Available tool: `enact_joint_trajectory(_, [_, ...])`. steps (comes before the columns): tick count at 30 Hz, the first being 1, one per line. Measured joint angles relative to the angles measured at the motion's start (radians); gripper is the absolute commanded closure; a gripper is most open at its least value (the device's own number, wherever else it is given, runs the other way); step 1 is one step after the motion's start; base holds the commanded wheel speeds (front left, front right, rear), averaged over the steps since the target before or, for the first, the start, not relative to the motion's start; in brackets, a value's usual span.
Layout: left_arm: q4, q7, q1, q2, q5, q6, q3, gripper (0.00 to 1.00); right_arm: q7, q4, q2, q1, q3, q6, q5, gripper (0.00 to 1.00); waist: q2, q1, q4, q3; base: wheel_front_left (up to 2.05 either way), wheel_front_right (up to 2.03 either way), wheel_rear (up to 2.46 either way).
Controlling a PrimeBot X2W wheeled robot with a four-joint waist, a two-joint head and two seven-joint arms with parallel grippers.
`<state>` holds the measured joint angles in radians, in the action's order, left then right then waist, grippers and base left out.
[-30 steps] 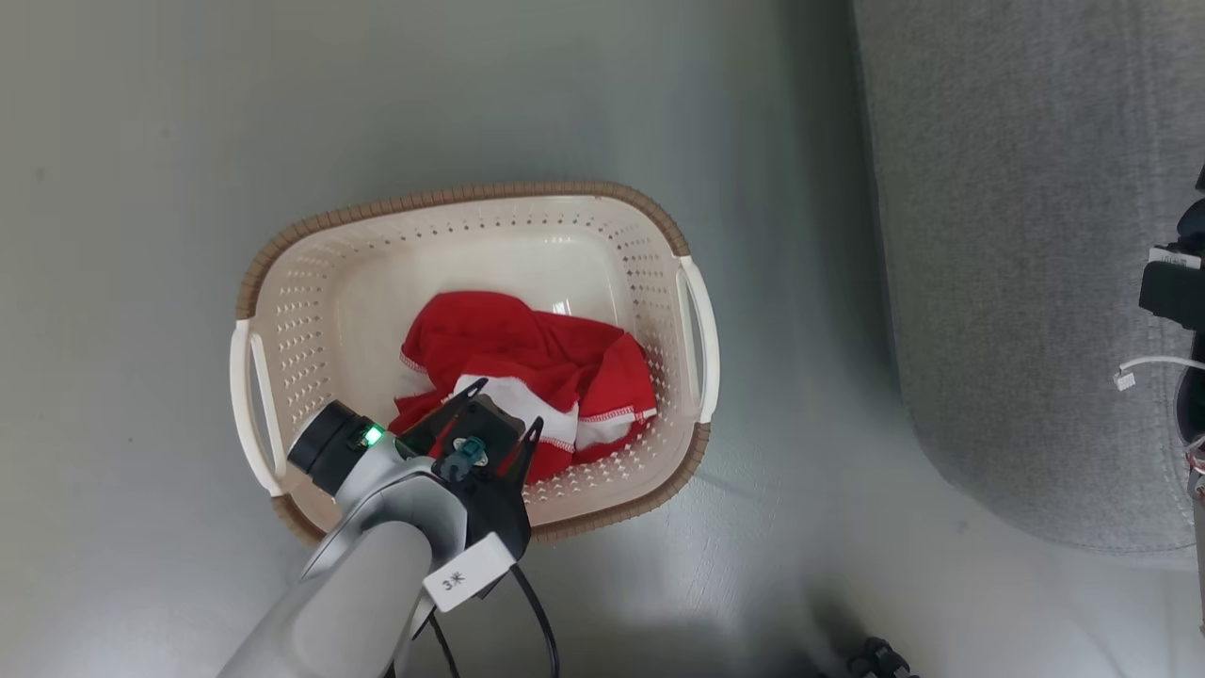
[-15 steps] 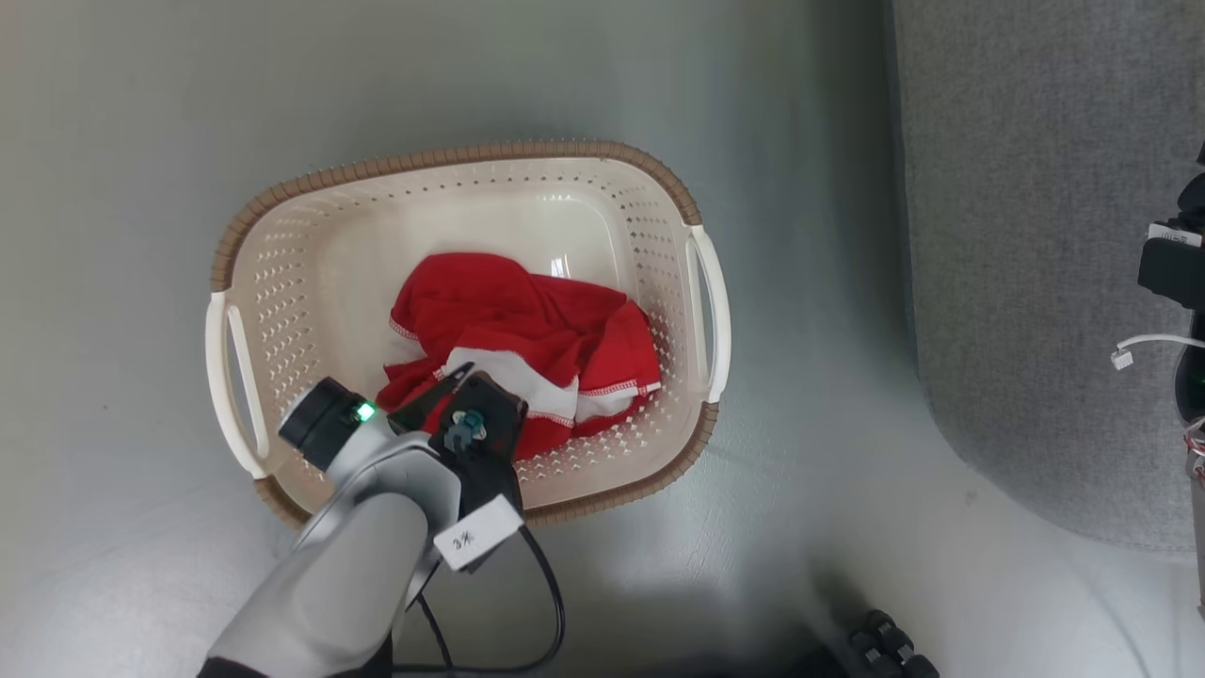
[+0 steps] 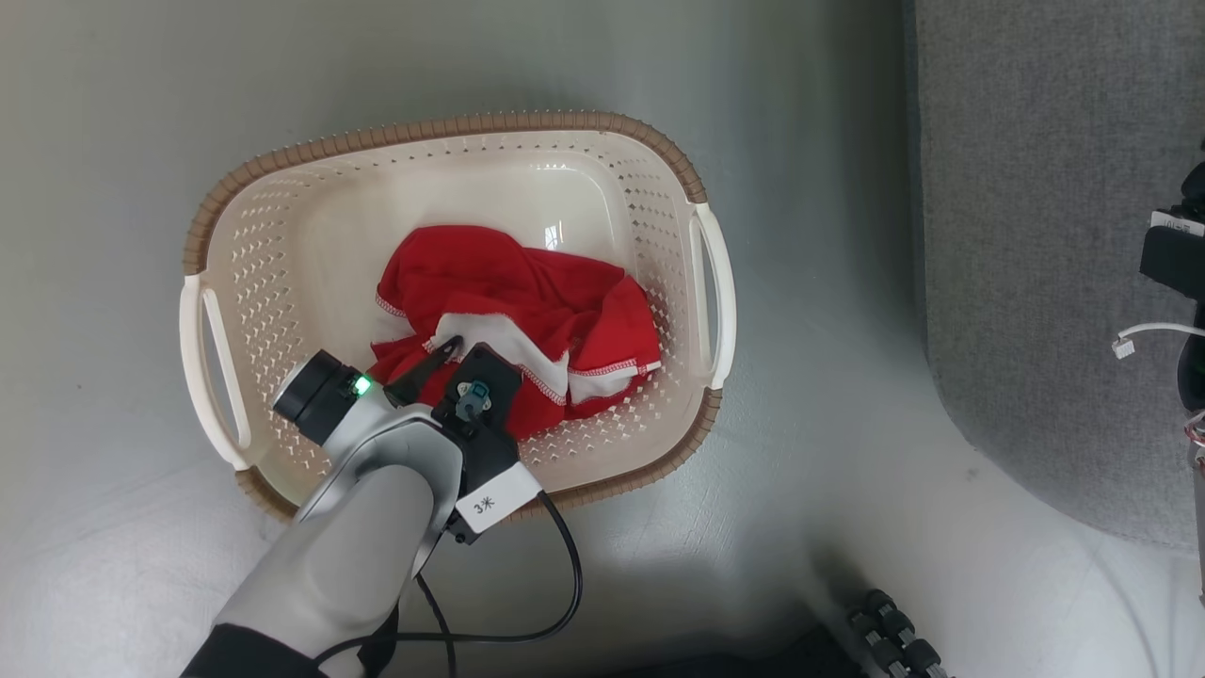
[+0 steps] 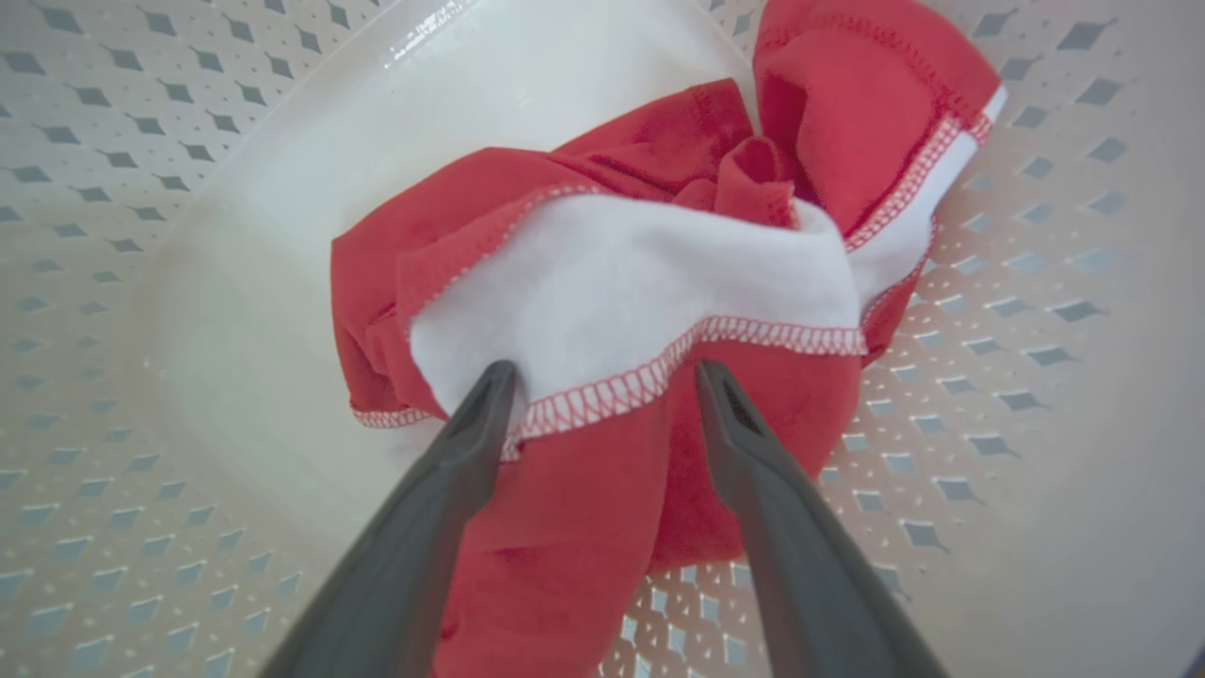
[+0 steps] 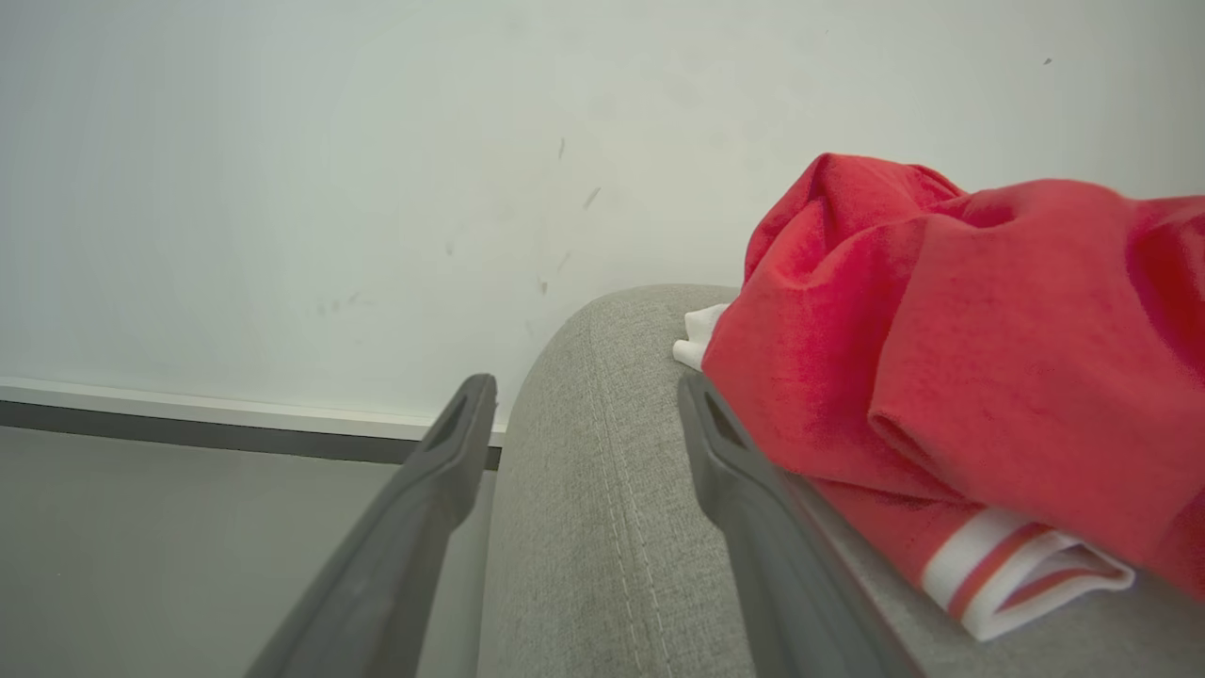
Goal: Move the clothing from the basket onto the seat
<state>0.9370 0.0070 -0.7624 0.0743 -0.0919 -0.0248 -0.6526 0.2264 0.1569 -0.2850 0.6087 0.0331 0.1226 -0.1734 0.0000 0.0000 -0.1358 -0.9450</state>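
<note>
The cream basket (image 3: 452, 127) stands on the grey floor with red and white clothing (image 3: 508, 292) crumpled in its bottom. My left gripper (image 3: 475, 353) reaches down into the basket from its near side. In the left wrist view it (image 4: 604, 377) is open, its fingertips (image 4: 494, 386) straddling the clothing's (image 4: 621, 282) white panel and stitched hem. The grey seat (image 3: 1036, 235) fills the right side, with my right arm's dark wrist (image 3: 1172, 268) above it. My right gripper (image 5: 584, 388) is open and empty over the seat's (image 5: 602, 527) rounded edge, beside a red striped garment (image 5: 988, 358) lying on it.
A black cable (image 3: 565, 584) loops from my left forearm over the floor. Dark ribbed parts (image 3: 894, 640) sit at the bottom edge. A white wall (image 5: 377, 169) with a dark skirting strip (image 5: 188, 433) stands behind the seat. Perforated basket walls (image 4: 1036, 282) surround my left gripper.
The head camera has shifted, so basket and seat sit differently in view. My left gripper has sunk further into the basket, down to the clothing. Both grippers stay open.
</note>
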Motion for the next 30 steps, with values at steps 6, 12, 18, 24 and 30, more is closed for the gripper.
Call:
enact_joint_trajectory(6, [0.028, -0.011, -0.022, -0.007, 0.007, 0.017, -0.007, 1.00, 0.004, -0.018, -0.001, 0.015, 0.002, -0.001, 0.005, 0.00, 0.0000, 0.0000, 0.003, -0.005, 0.00, 0.00, 0.00])
enact_joint_trajectory(12, [0.034, -0.061, -0.033, -0.017, 0.007, 0.016, -0.010, 1.00, 0.012, -0.058, -0.002, 0.016, 0.004, -0.006, 0.005, 0.00, 0.0000, 0.0000, 0.013, 0.014, 0.00, 0.00, 0.00])
enact_joint_trajectory(18, [0.028, -0.130, -0.039, -0.022, -0.028, 0.006, 0.007, 1.00, 0.014, -0.117, 0.009, 0.018, 0.016, -0.012, 0.005, 0.00, 0.0000, 0.0000, 0.027, 0.053, 0.00, 0.00, 0.00])
enact_joint_trajectory(24, [0.020, -0.190, -0.039, -0.027, -0.052, -0.009, 0.026, 1.00, 0.022, -0.177, 0.026, 0.007, 0.037, -0.022, 0.004, 0.00, 0.0000, 0.0000, 0.043, 0.100, 0.00, 0.00, 0.00])
enact_joint_trajectory(30, [-0.007, -0.229, -0.040, -0.030, -0.099, -0.029, 0.047, 1.00, 0.022, -0.236, 0.048, -0.018, 0.066, -0.035, 0.003, 0.00, 0.0000, -0.0001, 0.067, 0.170, 0.00, 0.00, 0.00])
